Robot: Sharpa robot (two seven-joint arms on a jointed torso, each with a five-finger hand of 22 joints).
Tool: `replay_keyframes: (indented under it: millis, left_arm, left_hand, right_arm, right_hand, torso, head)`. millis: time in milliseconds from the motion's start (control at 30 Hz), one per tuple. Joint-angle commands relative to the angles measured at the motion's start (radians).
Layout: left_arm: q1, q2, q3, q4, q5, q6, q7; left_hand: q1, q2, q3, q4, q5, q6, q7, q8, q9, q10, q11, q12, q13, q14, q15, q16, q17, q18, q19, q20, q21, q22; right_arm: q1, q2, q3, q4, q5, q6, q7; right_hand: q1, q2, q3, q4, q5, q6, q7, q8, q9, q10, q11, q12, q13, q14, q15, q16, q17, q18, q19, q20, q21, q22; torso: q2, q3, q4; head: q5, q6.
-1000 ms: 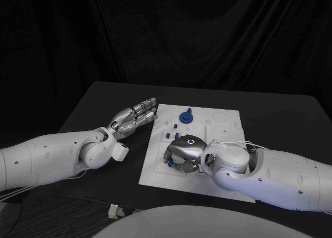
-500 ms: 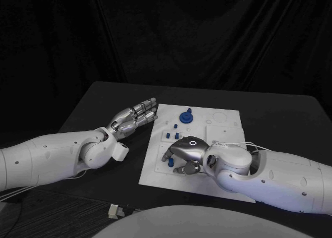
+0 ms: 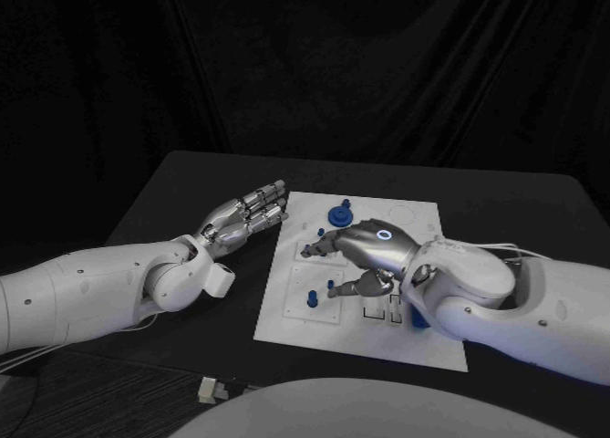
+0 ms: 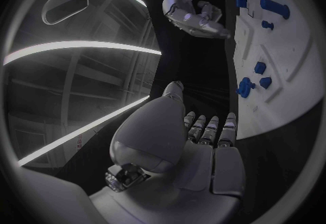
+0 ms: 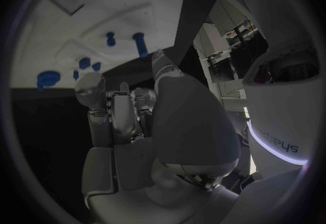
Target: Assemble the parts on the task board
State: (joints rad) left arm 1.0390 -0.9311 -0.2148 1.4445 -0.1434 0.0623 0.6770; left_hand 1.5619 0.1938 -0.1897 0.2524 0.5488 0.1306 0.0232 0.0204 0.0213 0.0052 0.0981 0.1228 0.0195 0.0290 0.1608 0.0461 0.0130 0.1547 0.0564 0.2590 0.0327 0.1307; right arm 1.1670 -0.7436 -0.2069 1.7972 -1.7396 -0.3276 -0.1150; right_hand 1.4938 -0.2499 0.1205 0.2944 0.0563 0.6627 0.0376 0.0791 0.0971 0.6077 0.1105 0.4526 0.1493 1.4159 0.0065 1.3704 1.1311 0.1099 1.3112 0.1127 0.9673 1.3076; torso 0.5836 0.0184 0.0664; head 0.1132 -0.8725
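The white task board (image 3: 412, 239) lies in the middle of the black table. A blue peg (image 3: 313, 297) stands upright near its front left corner, and it also shows in the right wrist view (image 5: 139, 44). A round blue knob (image 3: 342, 215) sits near the far edge, with small blue pieces (image 3: 322, 234) in front of it. My right hand (image 3: 364, 251) hovers over the board's middle with its fingers spread and nothing in them. My left hand (image 3: 248, 213) hovers open at the board's left edge, touching no part. Another blue piece (image 3: 419, 317) shows beside my right forearm.
A small white object (image 3: 210, 388) lies at the table's front edge. Bare black table (image 3: 186, 187) stretches left of the board, and my left hand (image 4: 204, 137) reaches over it. My right forearm covers the board's front right part.
My right hand has risen from the board's front left and moved toward the far side. The blue peg it covered now stands free. The left arm has not moved.
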Motion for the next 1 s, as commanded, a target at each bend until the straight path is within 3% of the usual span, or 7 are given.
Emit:
replay_keyframes:
  millis: [33,233,400,533,600,667,1000]
  left_arm:
    - [-0.001,0.002,0.001,0.004,0.005,0.005,0.016]
    - [-0.001,0.002,0.001,0.004,0.005,0.001,0.017]
    - [-0.001,0.005,0.001,0.005,0.006,-0.001,0.018]
    - [-0.001,0.006,0.001,0.005,0.006,-0.001,0.016]
    - [-0.001,0.007,0.001,0.004,0.006,-0.001,0.016]
    - [-0.001,0.007,0.001,0.003,0.006,-0.002,0.016]
    - [-0.001,0.01,0.001,0.002,0.006,0.003,0.013]
  left_hand:
    - [0.01,0.001,0.003,-0.004,0.008,-0.002,0.005,0.007,0.001,0.002,0.007,0.004,0.001,-0.002,0.006,0.004,0.001,0.016,0.0,0.005,0.005,-0.001]
    - [0.01,0.001,0.003,-0.004,0.008,-0.002,0.005,0.007,0.001,0.002,0.007,0.004,0.001,-0.002,0.006,0.004,0.001,0.016,0.0,0.005,0.005,-0.001]
    - [0.011,0.001,0.003,-0.005,0.009,-0.001,0.005,0.007,0.001,0.002,0.007,0.004,0.001,-0.002,0.006,0.005,0.001,0.016,0.0,0.005,0.005,0.0]
    - [0.011,0.001,0.003,-0.005,0.009,-0.001,0.005,0.007,0.001,0.002,0.007,0.004,0.001,-0.002,0.006,0.005,0.001,0.016,0.0,0.005,0.005,0.0]
    - [0.011,0.001,0.003,-0.005,0.009,-0.001,0.005,0.007,0.001,0.002,0.007,0.004,0.001,-0.002,0.006,0.005,0.001,0.016,0.0,0.005,0.005,0.0]
    - [0.011,0.001,0.003,-0.005,0.009,-0.001,0.005,0.007,0.001,0.002,0.007,0.004,0.001,-0.002,0.006,0.005,0.001,0.016,0.0,0.005,0.005,0.0]
    - [0.012,0.0,0.003,-0.006,0.01,-0.001,0.005,0.007,0.001,0.002,0.007,0.006,0.002,-0.001,0.006,0.006,0.002,0.016,0.001,0.005,0.005,0.0]
  right_arm:
    - [0.058,-0.054,0.001,0.05,0.028,-0.184,0.038]
    - [0.175,-0.179,0.001,0.102,0.143,-0.238,0.027]
    - [0.208,-0.25,0.001,0.093,0.28,-0.147,-0.065]
    - [0.201,-0.282,0.001,0.076,0.332,0.012,-0.207]
    - [0.193,-0.29,0.001,0.069,0.344,0.064,-0.258]
    - [0.185,-0.295,0.001,0.061,0.352,0.111,-0.309]
    - [0.162,-0.269,0.0,0.024,0.312,0.353,-0.476]
  right_hand:
    - [-0.014,0.016,0.005,-0.001,-0.006,0.069,0.014,0.028,0.011,0.047,-0.006,0.04,0.01,-0.011,-0.004,0.0,-0.014,0.01,-0.005,-0.003,-0.013,0.104]
    - [0.048,0.104,0.068,-0.013,0.044,0.193,0.042,0.092,0.027,0.316,-0.049,0.187,0.053,-0.061,-0.022,-0.076,-0.15,0.021,-0.027,-0.015,-0.087,0.085]
    - [-0.012,0.12,0.06,-0.023,0.056,0.244,0.054,0.111,0.03,0.508,-0.097,0.351,0.139,-0.196,-0.041,-0.25,-0.405,0.051,-0.127,-0.031,-0.285,0.033]
    - [-0.37,0.144,-0.007,0.0,0.029,0.371,0.038,0.169,0.065,0.637,-0.114,0.67,0.524,0.057,-0.054,0.09,0.189,0.004,-0.001,-0.052,-0.023,0.116]
    - [-0.456,0.117,0.0,0.0,0.016,0.42,0.031,0.195,0.082,0.681,-0.117,0.756,0.67,0.102,-0.061,0.148,0.314,-0.004,0.017,-0.052,0.026,0.126]
    - [-0.5,0.071,0.039,0.001,0.04,0.46,0.016,0.212,0.11,0.963,-0.129,1.118,1.421,0.154,-0.069,0.199,0.437,-0.024,0.061,-0.065,0.145,0.148]
    - [-0.631,0.009,-0.009,0.006,0.071,0.58,-0.023,0.234,0.194,0.963,-0.157,1.118,1.422,0.155,-0.112,0.2,0.44,-0.096,0.237,-0.105,0.549,0.246]
  torso:
    - [0.0,0.0,0.0002]
    - [0.001,0.0,0.0023]
    - [0.001,-0.0004,0.0024]
    - [-0.002,-0.002,0.0005]
    - [-0.003,-0.0025,0.0002]
    - [-0.003,-0.0023,-0.0002]
    - [0.001,-0.0012,-0.0003]
  head:
    - [-0.002,0.0]
    - [-0.017,0.0]
    - [-0.032,0.0]
    - [-0.04,0.0]
    - [-0.041,0.0]
    - [-0.042,0.0]
    - [-0.052,0.0]
